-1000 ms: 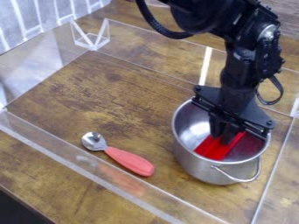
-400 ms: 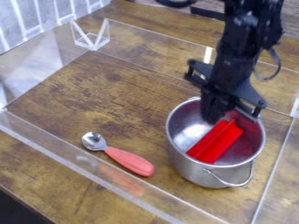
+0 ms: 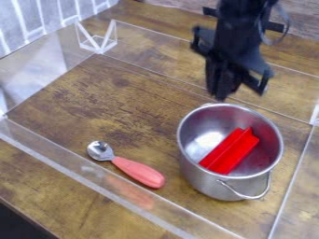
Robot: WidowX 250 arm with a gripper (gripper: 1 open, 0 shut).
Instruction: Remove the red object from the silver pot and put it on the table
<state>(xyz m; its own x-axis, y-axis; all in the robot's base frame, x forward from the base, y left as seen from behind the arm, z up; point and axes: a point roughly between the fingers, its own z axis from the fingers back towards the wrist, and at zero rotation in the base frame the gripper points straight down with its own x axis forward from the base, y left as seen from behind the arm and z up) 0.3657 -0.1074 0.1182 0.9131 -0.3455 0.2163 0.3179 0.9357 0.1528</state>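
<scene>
The silver pot (image 3: 189,140) stands on the table (image 3: 112,103) at the right front, its loop handle toward the front edge. The red object (image 3: 234,150) lies slanted inside it, one end leaning up toward the far right wall of the pot. My gripper (image 3: 222,91) hangs above the pot's far left rim, clear of the pot and apart from the red object. Its dark fingers point down and are blurred. No gap between them can be made out, and nothing shows between them.
A silver spoon with a red-orange handle (image 3: 129,164) lies at the front, left of the pot. Low clear acrylic walls (image 3: 50,140) border the tabletop. A small clear acrylic stand (image 3: 96,37) sits at the back left corner.
The gripper has risen out of the pot and moved back and a little left. The red object stayed in the pot, now lying slanted against its wall.
</scene>
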